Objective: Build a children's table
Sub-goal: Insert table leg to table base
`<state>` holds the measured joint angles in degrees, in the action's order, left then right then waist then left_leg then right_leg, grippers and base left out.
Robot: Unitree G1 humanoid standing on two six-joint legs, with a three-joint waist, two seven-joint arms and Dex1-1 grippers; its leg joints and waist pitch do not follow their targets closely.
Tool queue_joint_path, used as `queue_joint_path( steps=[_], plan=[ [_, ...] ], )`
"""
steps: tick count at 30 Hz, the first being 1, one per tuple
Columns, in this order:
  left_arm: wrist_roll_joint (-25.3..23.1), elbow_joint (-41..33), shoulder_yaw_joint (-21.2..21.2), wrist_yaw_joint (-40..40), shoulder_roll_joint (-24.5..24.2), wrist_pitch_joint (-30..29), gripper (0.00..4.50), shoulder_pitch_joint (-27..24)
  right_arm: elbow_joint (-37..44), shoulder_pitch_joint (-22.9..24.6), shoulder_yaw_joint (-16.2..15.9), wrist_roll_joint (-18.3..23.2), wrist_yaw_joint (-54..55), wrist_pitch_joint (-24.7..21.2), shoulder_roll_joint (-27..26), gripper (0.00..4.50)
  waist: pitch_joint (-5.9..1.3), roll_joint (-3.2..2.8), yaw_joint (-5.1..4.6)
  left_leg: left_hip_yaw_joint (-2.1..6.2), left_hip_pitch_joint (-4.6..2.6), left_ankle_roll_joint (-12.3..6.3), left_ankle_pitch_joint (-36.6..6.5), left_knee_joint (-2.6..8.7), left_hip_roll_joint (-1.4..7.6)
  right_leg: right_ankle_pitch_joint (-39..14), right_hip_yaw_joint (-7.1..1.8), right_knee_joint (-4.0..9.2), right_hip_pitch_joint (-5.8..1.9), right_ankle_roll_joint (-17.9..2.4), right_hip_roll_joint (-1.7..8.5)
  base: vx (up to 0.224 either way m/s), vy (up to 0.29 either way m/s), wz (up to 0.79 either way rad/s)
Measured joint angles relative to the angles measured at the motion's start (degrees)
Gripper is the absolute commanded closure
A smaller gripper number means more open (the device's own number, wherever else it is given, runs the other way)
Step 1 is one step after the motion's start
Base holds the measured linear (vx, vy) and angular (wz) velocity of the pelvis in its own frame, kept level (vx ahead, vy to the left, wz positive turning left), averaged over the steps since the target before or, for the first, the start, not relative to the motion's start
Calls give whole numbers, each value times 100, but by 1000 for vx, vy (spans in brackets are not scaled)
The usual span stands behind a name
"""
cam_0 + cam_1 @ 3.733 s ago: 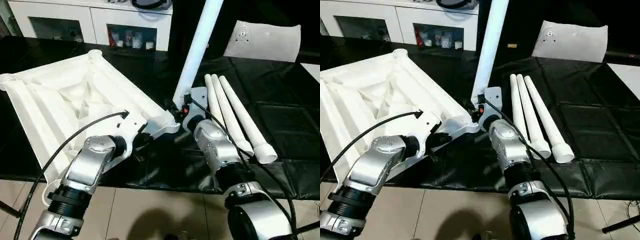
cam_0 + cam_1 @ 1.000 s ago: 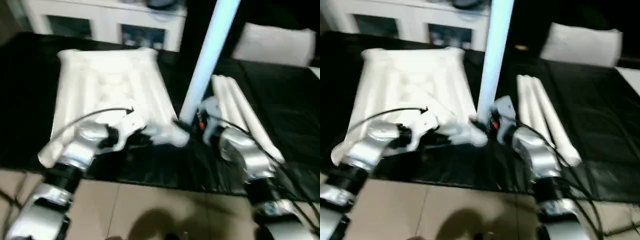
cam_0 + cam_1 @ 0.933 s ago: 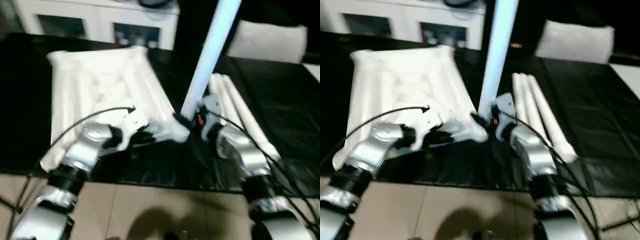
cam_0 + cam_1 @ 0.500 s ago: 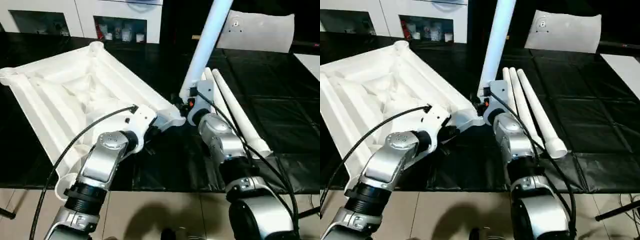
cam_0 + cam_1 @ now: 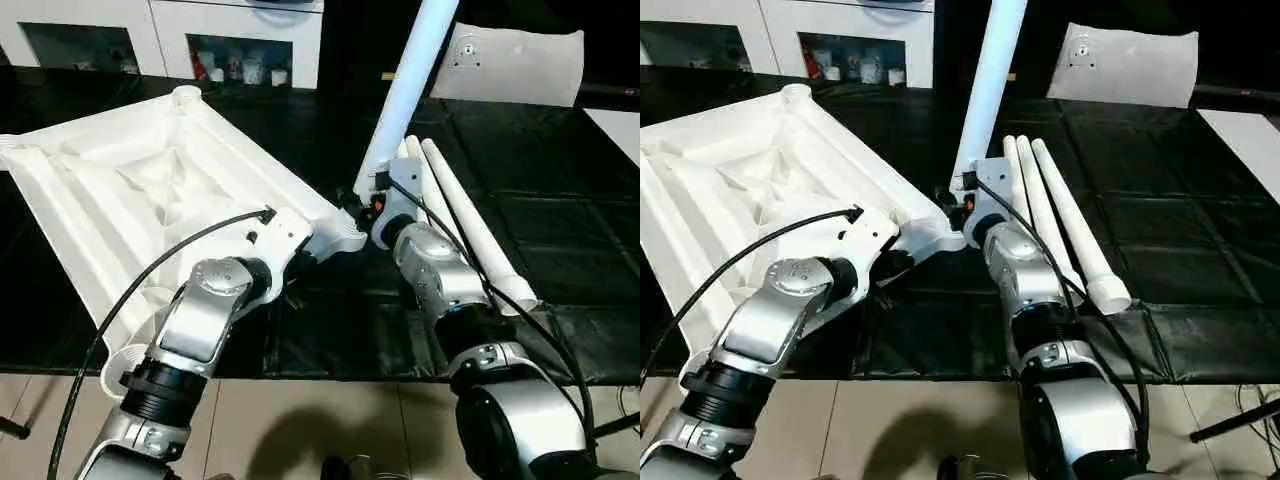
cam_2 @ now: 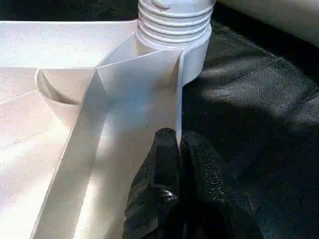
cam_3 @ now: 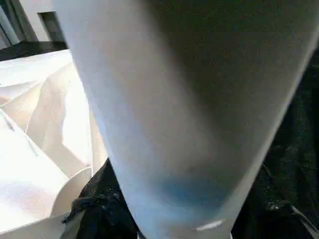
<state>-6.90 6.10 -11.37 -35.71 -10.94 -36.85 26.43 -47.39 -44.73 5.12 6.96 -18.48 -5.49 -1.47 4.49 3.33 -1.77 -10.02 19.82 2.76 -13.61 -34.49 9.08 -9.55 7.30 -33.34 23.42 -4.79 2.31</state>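
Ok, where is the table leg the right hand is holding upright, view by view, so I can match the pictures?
Left eye view: the held leg rises from centre to the top edge.
Right eye view: it stands at centre, running off the top.
Left wrist view: it is out of sight.
Right wrist view: it fills the middle.
Shared landmark: the tabletop, whose rib the left hand pinches.
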Motion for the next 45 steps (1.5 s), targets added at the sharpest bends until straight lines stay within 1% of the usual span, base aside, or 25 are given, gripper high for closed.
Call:
queue_joint_path(
  steps=[1,3,4,6,7,8,10,12,13,16,17,18,20,22,23,24,26,29,31,33,37,42,45],
  plan=[
    [10,27,-5,-13,-10,46,450,0,-1,2,0,-1,-55,0,19,223,0,0,5,0,0,0,0,0,0,0,0,0,0,0,0,0,0,0],
    [48,107,-13,-22,-46,155,450,0,-21,3,6,27,-141,-10,31,188,0,0,9,0,0,0,0,-1,0,0,0,-2,0,0,0,0,0,0],
    [49,145,-15,-22,-62,210,450,0,-62,4,6,44,-174,-38,26,185,0,0,12,0,0,-1,0,-1,0,0,0,-4,1,0,0,0,0,0],
    [54,200,-36,-52,-118,321,450,-1,-145,39,9,45,-200,-50,30,159,0,0,51,0,11,-1,1,-4,1,0,0,-10,10,0,0,0,0,0],
    [54,210,-43,-58,-128,353,450,-1,-150,35,9,45,-207,-51,31,159,0,0,60,0,12,-1,1,-5,1,0,0,-12,11,0,0,0,0,0],
    [54,229,-48,-63,-142,386,450,-1,-149,36,8,44,-225,-51,30,143,0,0,68,0,12,-1,1,-6,2,-1,0,-13,11,0,0,0,0,0],
    [63,303,-50,-130,-192,518,450,8,-93,69,1,37,-356,-73,44,137,0,0,78,0,14,-1,1,-8,2,0,0,-13,11,0,1,0,0,0],
    [76,337,-72,-163,-229,599,450,11,-11,130,0,37,-446,-88,62,120,0,0,90,0,14,-1,1,-10,2,0,0,-15,11,0,1,0,0,0],
    [81,361,-91,-177,-246,639,450,21,95,202,-12,38,-530,-133,104,107,-1,3,109,0,15,-1,1,-10,2,-1,0,-15,11,0,1,0,0,0],
    [83,443,-104,-257,-322,751,450,44,385,408,-117,69,-823,-280,242,88,-1,2,146,0,14,-2,2,-11,2,-1,0,-17,11,1,1,0,0,0],
    [93,487,-128,-305,-357,832,450,55,513,500,-169,77,-942,-324,323,64,-1,2,168,0,13,-5,3,-11,2,-1,0,-18,11,1,1,0,0,0],
    [95,555,-176,-385,-421,957,450,86,705,646,-248,79,-1094,-419,461,57,-1,2,200,0,13,-9,6,-11,2,-1,1,-19,11,1,1,0,0,0],
    [95,617,-213,-489,-536,1143,450,92,931,872,-341,87,-1324,-547,627,53,-1,1,218,0,12,-16,10,-10,2,-1,1,-21,11,1,1,0,0,0],
    [95,719,-231,-574,-620,1338,450,117,1148,1156,-433,92,-1583,-743,779,32,0,1,238,0,14,-19,13,-12,2,0,1,-23,11,1,2,0,0,0],
    [98,769,-231,-616,-643,1388,450,135,1258,1275,-474,100,-1716,-791,848,32,2,-3,247,0,14,-18,14,-14,2,2,1,-23,11,2,1,0,0,0],
    [103,826,-233,-674,-680,1489,450,158,1444,1389,-515,147,-1920,-919,960,13,4,-6,255,0,15,-18,14,-17,2,3,1,-23,11,4,2,0,0,0],
    [101,896,-235,-732,-715,1573,450,189,1670,1476,-521,226,-2122,-1096,1077,4,6,-8,262,0,17,-16,17,-19,2,5,1,-23,12,9,1,0,0,0],
    [144,1026,-237,-875,-826,1748,450,226,2153,1570,-551,424,-2391,-1313,1234,4,6,-9,288,0,15,-20,19,-19,3,5,1,-22,12,12,1,0,0,0],
    [168,1134,-263,-997,-896,1895,450,272,2411,1585,-566,487,-2540,-1376,1333,4,6,-9,336,0,16,-20,20,-19,4,5,2,-23,11,12,1,0,0,0],
    [178,1291,-295,-1159,-998,2125,450,338,2655,1593,-563,536,-2634,-1412,1451,4,6,-9,383,0,16,-20,20,-20,4,5,2,-22,12,12,2,0,0,0],
    [217,1611,-312,-1477,-1167,2543,450,465,2943,1593,-549,596,-2795,-1392,1690,4,6,-9,423,0,16,-20,19,-23,3,8,2,-22,12,10,4,0,0,0],
    [219,1871,-430,-1898,-1441,3103,450,563,3229,1594,-592,585,-3276,-1410,2250,4,6,-9,516,0,16,-19,19,-26,3,7,3,-22,10,13,6,0,0,0],
    [292,1987,-430,-2204,-1504,3339,450,581,3389,1672,-706,630,-3733,-1406,2613,4,6,-9,573,0,16,-19,19,-27,3,6,7,-21,9,15,9,0,0,0]
  ],
)
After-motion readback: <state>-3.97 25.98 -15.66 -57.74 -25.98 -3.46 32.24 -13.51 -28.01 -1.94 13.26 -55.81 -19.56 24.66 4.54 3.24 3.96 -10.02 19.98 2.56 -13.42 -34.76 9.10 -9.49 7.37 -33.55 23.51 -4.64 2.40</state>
